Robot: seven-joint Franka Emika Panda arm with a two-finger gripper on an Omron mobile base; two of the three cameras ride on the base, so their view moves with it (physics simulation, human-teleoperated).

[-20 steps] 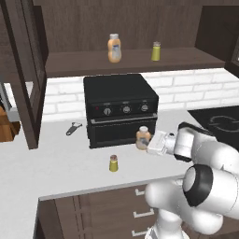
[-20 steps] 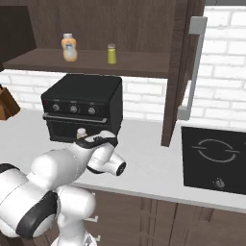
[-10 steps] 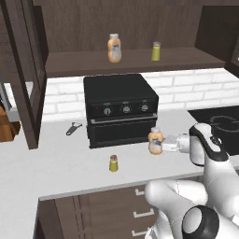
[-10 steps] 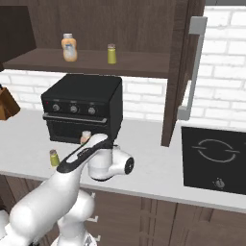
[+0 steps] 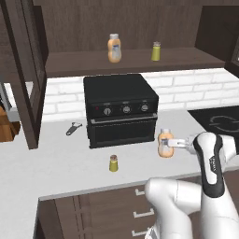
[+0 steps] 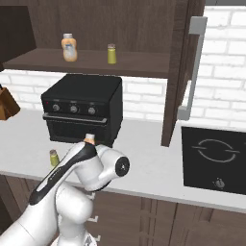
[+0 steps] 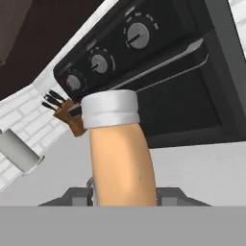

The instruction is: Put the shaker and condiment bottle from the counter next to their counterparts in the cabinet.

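Observation:
My gripper (image 5: 173,142) is shut on the condiment bottle (image 5: 165,143), an orange-tan bottle with a whitish cap, held upright just right of the oven's front corner over the counter (image 5: 60,163). In the hand view the bottle (image 7: 120,153) stands between my fingertips (image 7: 77,196); in the right base view its cap (image 6: 89,139) peeks over my arm. I cannot tell whether it touches the counter. The yellow-olive shaker (image 5: 113,163) (image 6: 54,157) stands alone near the counter's front. The counterparts, a bottle (image 5: 114,48) (image 6: 69,47) and a shaker (image 5: 156,51) (image 6: 111,54), stand on the cabinet shelf (image 5: 84,63).
A black toaster oven (image 5: 120,109) (image 6: 81,108) sits under the shelf. A small dark tool (image 5: 72,128) lies left of it, a knife block (image 5: 7,126) at far left. A black cooktop (image 6: 214,158) lies at right. Open cabinet doors (image 5: 23,70) (image 6: 185,67) flank the shelf.
My arm has swung right with the condiment bottle in the gripper, carrying it from the oven's front past its right corner. The shaker has not moved.

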